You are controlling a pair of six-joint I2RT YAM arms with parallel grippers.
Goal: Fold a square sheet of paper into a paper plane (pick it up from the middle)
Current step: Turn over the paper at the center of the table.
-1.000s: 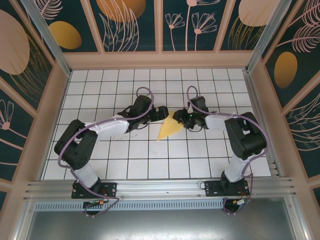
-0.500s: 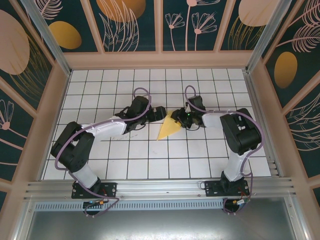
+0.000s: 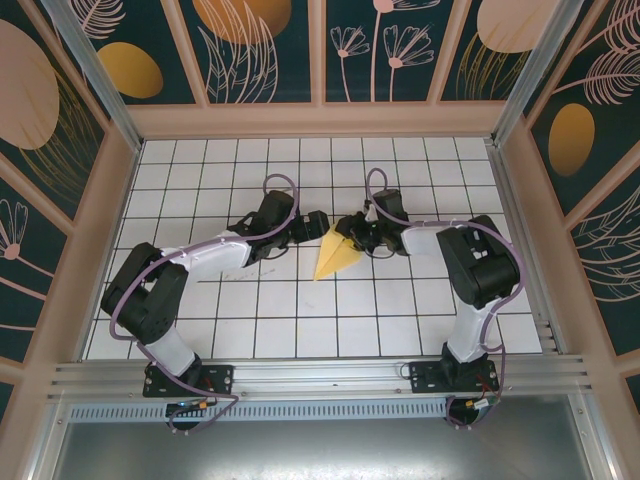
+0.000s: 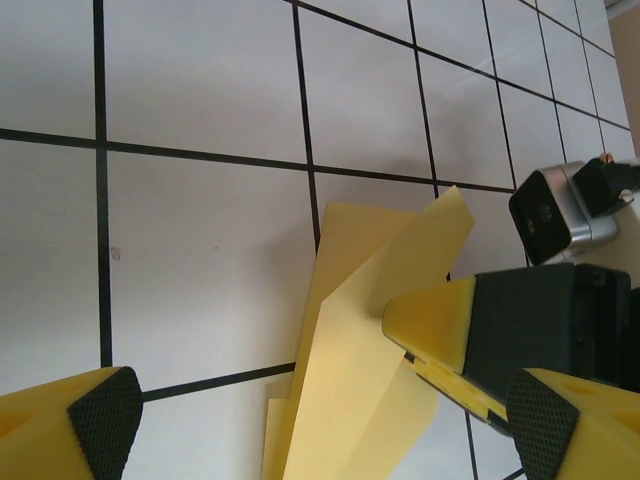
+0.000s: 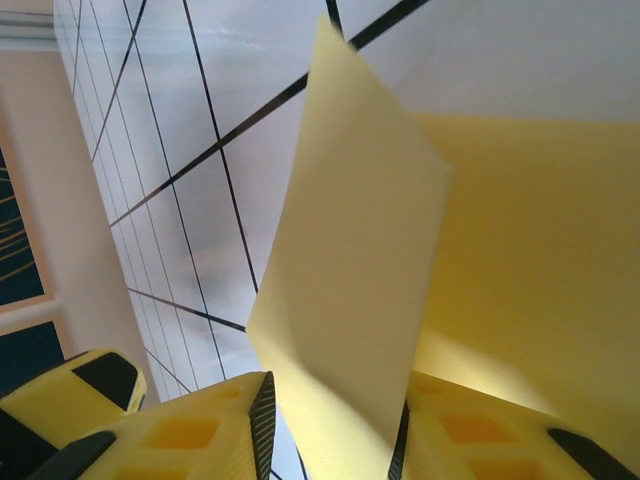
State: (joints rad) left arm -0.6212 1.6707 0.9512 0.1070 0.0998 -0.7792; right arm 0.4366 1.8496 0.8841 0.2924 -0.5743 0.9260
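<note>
— Which step is this?
— Mid-fold. The part-folded paper (image 3: 335,260) lies mid-table (image 3: 250,320), and the left gripper (image 3: 320,226) gapes just left of it.
— And the right gripper (image 5: 332,435)?
— Its fingers flank a raised flap; I cannot tell whether they pinch it. The next move probably calls for an aligned, flat crease.

Top view: a fixed camera high above and behind the arms looks steeply down on the whole tiled tabletop (image 3: 200,330), with the arm bases at 6 o'clock and the back wall at 12.

Left wrist view: close over the tabletop, facing down past its own jaws. The folded yellow paper (image 4: 350,400) lies ahead and the right wrist camera (image 4: 548,212) sits at 3 o'clock.

Right wrist view: closer still, looking low along the paper.

All three views share the paper at the tabletop's centre.
</note>
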